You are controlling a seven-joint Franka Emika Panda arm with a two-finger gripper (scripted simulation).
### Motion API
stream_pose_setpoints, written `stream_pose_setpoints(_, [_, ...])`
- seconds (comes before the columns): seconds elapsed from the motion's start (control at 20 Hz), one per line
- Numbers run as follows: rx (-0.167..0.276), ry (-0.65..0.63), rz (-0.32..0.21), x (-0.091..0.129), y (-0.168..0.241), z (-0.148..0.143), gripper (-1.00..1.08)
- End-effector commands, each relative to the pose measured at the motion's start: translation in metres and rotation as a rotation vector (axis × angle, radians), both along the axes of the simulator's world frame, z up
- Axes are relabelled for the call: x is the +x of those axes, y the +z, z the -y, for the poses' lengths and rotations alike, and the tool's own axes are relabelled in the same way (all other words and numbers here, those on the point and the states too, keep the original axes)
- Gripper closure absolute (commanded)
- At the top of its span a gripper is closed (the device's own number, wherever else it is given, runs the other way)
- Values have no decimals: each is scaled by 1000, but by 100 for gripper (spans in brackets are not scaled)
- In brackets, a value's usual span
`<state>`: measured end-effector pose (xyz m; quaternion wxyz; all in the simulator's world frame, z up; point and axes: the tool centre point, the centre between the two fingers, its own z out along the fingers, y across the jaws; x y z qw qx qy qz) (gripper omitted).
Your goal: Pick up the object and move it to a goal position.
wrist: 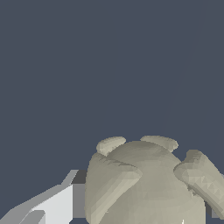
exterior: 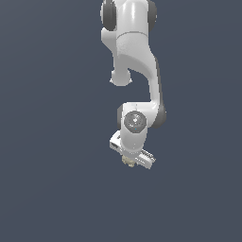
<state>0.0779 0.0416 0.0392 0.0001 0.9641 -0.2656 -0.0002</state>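
Observation:
The object is a small knobbly beige-tan blob that peeks out under the white hand in the exterior view. In the wrist view the object fills the space between the fingers, with a white and grey finger pressed against one side and a sliver of the other finger at the far side. My gripper is shut on the object. The arm hangs down from the top of the exterior view. Most of the object is hidden by the hand there.
Only a flat dark blue-grey background shows around the arm in both views; no surface edge or other thing is visible.

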Motion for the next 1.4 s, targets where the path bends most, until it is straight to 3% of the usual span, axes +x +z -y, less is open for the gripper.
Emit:
stream_pose_setpoints(0.0, [0, 0, 0, 0, 0, 0, 108])
stream_pose_setpoints(0.5, [0, 0, 0, -19, 3, -12, 108])
stream_pose_setpoints(1.35, [0, 0, 0, -90, 12, -60, 108])
